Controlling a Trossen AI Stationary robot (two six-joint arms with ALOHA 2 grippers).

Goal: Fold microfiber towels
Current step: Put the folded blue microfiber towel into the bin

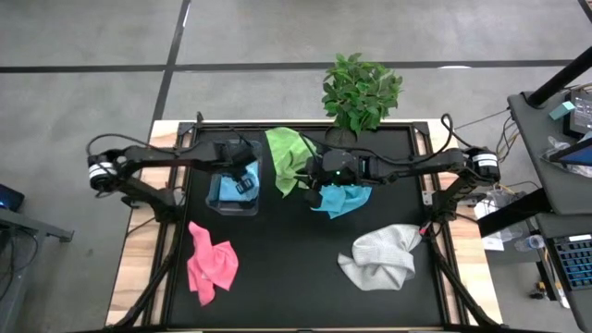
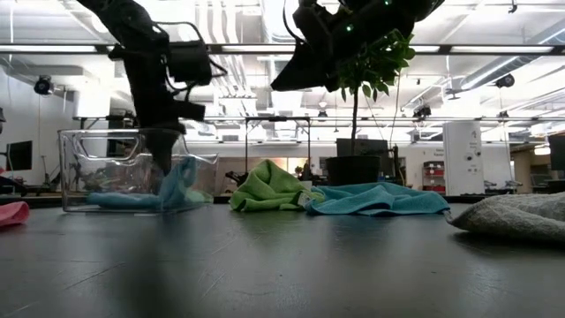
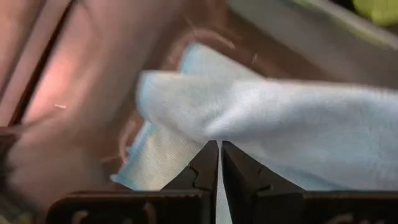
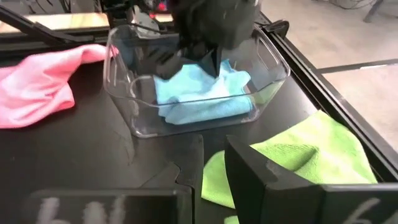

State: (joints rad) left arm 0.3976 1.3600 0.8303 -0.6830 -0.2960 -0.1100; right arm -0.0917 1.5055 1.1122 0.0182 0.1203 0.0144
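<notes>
A clear bin point(image 1: 215, 205) stands at the table's far left with a light blue towel point(image 4: 199, 93) in it. My left gripper point(image 3: 219, 149) reaches down into the bin, shut at the towel. Right of the bin a lime green towel point(image 1: 282, 153) lies crumpled on the table. My right gripper point(image 1: 308, 173) hovers above it, narrowly open and holding nothing. A second blue towel point(image 1: 340, 198) lies bunched just right of the green one. A pink towel point(image 1: 211, 264) lies at the near left and a grey-white towel point(image 1: 379, 257) at the near right. My left gripper is shut at a raised fold point(image 3: 205, 124) of the light blue towel inside the bin, slanting down from above. In the low view the cloth rises to a peak point(image 2: 181, 172) beside the fingers. The rest of the towel lies on the bin's floor. One layer or several, I cannot tell.
A potted plant point(image 1: 361, 92) stands at the table's far edge, behind my right arm. The bin's clear walls point(image 2: 88, 168) rise around my left gripper. Bare black tabletop point(image 1: 296, 268) lies between the pink and grey-white towels.
</notes>
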